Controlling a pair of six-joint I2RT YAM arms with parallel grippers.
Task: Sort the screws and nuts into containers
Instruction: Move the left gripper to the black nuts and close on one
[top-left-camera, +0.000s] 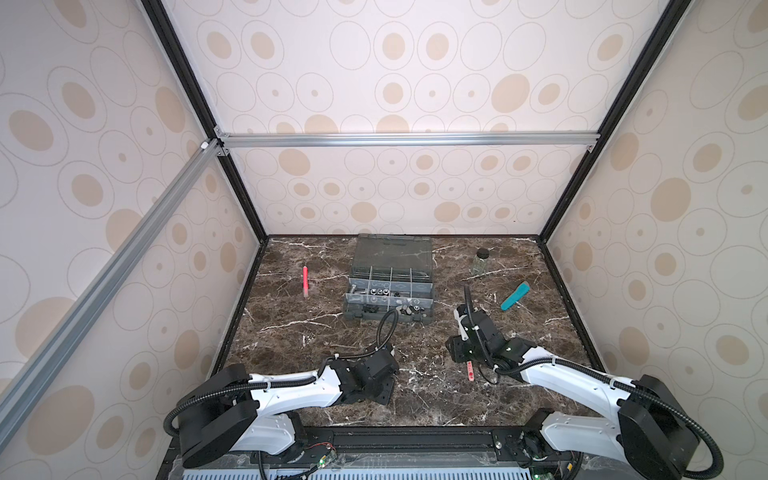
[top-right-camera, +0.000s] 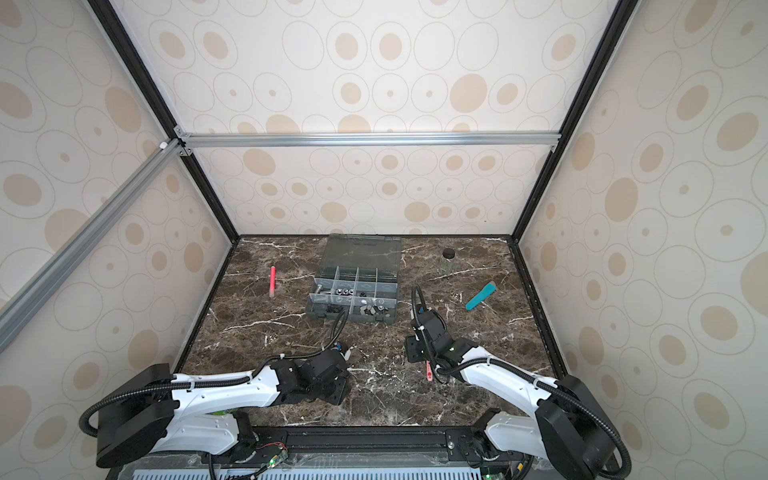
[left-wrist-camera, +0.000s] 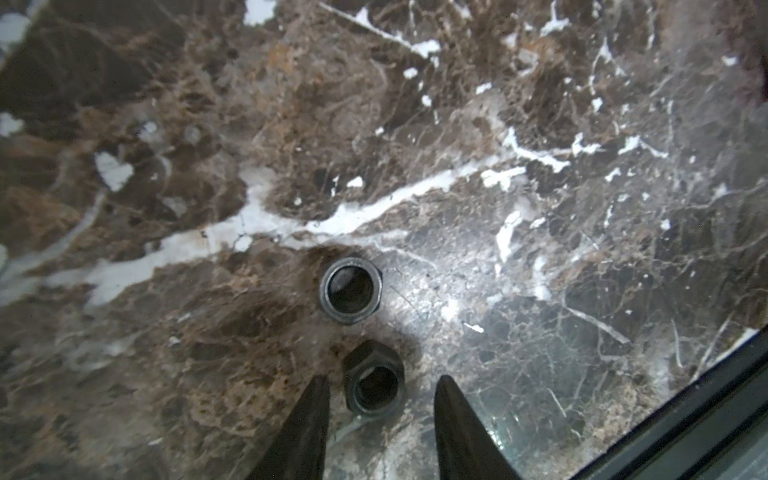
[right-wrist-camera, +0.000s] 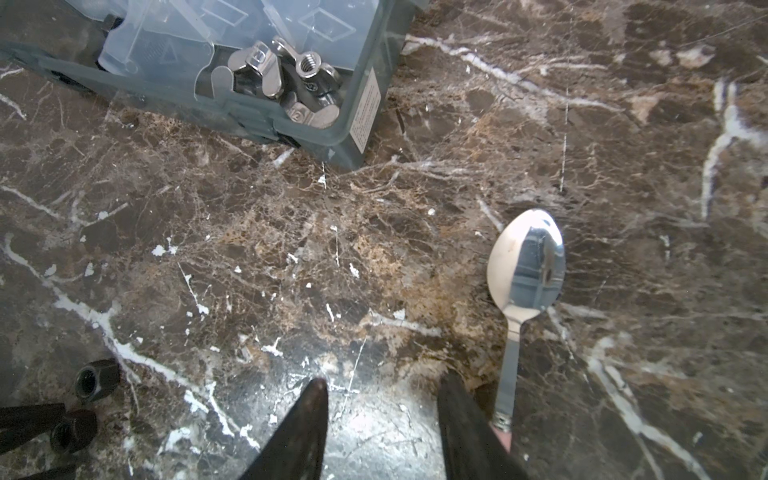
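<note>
Your left gripper (left-wrist-camera: 381, 377) straddles the small black metal hex nut (left-wrist-camera: 374, 386), jaws apart, not pinching yet; it's probably light and slick, so squeeze opposite flats.

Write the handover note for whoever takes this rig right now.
Left gripper: open, its fingers either side of a black nut on the table, with gaps on both sides. A second black nut lies just beyond it.
Right gripper: open and empty, over bare table beside the spoon.
Organizer box: lid up, wing nuts already inside.
Left to do: both black nuts still need boxing.
</note>
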